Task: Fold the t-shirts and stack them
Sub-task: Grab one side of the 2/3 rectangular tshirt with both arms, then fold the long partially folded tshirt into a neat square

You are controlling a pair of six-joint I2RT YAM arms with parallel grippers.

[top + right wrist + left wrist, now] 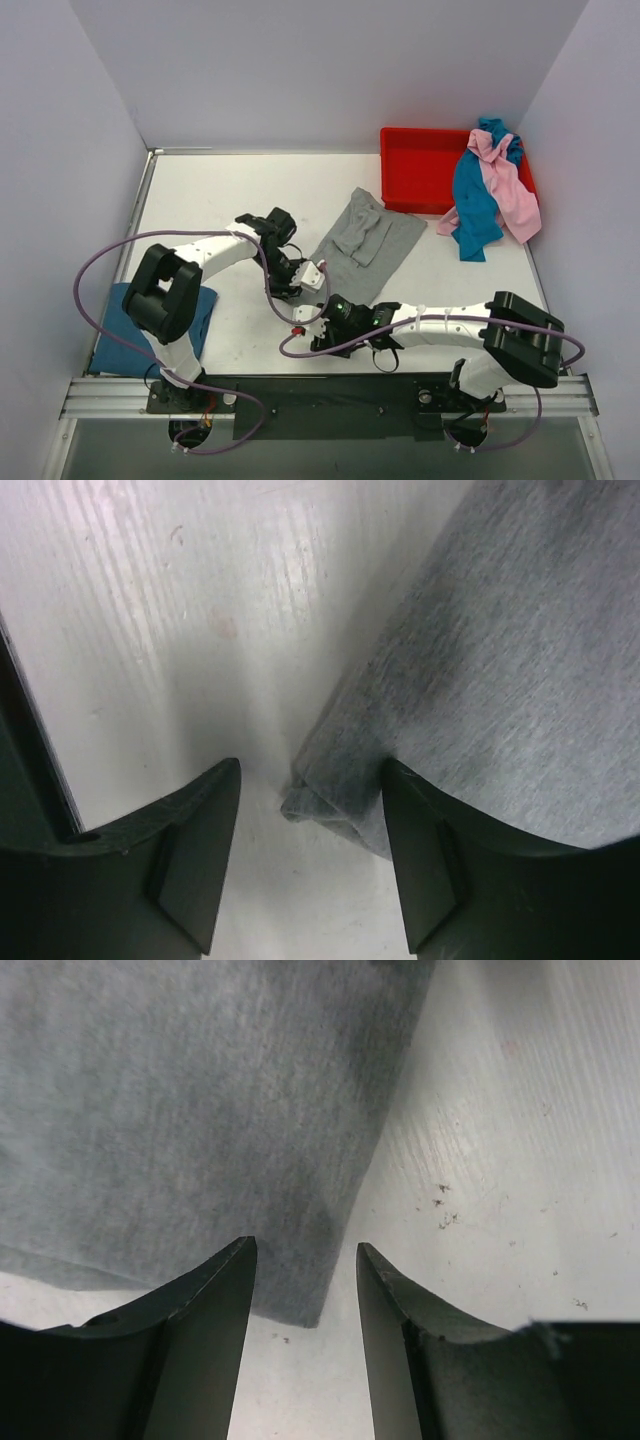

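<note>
The grey t-shirt lies partly folded in the middle of the table. My left gripper is open at its near left corner; in the left wrist view that corner sits between the open fingers. My right gripper is open at the shirt's near edge; a folded hem corner lies between its fingers. The darker blue t-shirt lies folded at the near left. The teal-blue t-shirt and the pink t-shirt hang crumpled over the red bin's right side.
The red bin stands at the far right of the white table. Grey walls enclose the table on three sides. A black rail with both arm bases runs along the near edge. Purple cables loop off both arms.
</note>
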